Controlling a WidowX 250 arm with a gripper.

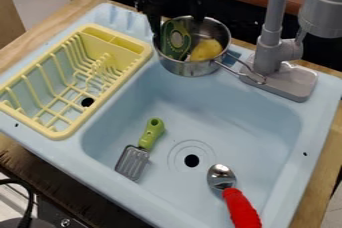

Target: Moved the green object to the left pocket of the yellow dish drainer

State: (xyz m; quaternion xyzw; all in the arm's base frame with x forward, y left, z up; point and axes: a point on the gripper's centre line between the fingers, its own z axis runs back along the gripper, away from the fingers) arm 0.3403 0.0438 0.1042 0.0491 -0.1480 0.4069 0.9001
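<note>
Step (judged): grasping | Black claw (178, 28): fingers parted, apparently unloaded | Green toy (172, 47): beneath claw, inside metal saucepan (190, 68) | Next: close, lift, carry to left pocket (100, 33) of yellow dish drainer (81, 123)

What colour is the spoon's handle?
Red; the handle shows best in the camera view.

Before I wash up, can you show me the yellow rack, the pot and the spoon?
Rack (119, 53): camera view, on its solid end wall.
Pot (186, 69): camera view, on its shiny outer side.
Spoon (242, 209): camera view, on its red handle.
</note>
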